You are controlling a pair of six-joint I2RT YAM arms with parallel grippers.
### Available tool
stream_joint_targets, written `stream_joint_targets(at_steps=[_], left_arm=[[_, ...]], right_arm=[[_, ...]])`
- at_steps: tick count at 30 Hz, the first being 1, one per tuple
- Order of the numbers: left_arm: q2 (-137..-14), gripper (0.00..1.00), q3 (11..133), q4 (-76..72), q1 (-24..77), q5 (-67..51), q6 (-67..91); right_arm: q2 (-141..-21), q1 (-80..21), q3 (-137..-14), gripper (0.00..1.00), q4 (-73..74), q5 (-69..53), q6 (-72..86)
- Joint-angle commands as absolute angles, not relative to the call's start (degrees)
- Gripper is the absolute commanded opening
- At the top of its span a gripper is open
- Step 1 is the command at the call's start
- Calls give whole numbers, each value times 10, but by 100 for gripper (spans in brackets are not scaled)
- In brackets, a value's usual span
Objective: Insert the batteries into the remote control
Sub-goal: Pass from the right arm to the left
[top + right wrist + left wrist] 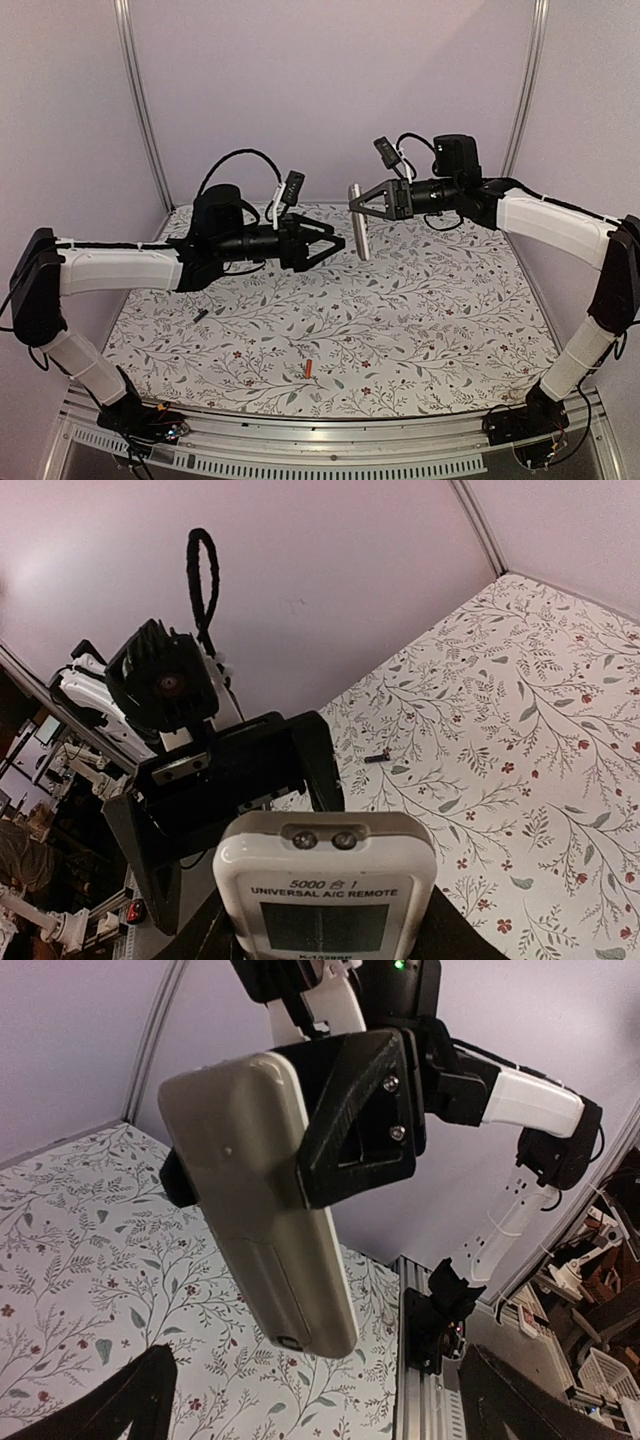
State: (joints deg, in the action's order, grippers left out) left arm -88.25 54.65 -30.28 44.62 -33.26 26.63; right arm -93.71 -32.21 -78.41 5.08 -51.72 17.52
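Both arms (120, 268) wear white shells over black joints, with black triangular jaws and looping cables (190, 580).

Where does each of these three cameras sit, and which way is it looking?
Top external: high behind the arms, looking down at the floral table; both arms show, right fingers holding the remote control.
Left wrist: on the left arm, facing the remote's grey back; its open left fingers edge the bottom.
Right wrist: on the right arm, facing the remote's screen side and the left arm beyond.
Shared: all three see the remote.
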Motion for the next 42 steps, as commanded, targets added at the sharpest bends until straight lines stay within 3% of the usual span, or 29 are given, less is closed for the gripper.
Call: stream_joint_targets(at_steps=[1,16,26,28,30,35,38,42], left_arm=[[-914,99,566,-356,471,-366,291],[-947,79,580,-451,490,-365,354],[-950,46,581,-463,490,-337,357],[-946,40,580,-452,490,-328,350],[-934,35,578,-424,490,-303,329],[-909,26,581,-315,490,-216,273],[-900,24,592,-246,490,-161,245],[-897,23,608,-175,493,-99,213]], right_arm=[[-924,-344,-799,32,-62,-558,242],[-935,-372,-786,28,-206,-576,334],[-935,-373,-768,27,-238,-582,357],[-934,-373,-765,34,-237,-579,358],[-929,-371,-760,56,-234,-568,361],[-915,-360,-753,80,-177,-534,352],[-899,-358,-757,82,-80,-482,304],[-882,-359,-780,78,57,-397,232]])
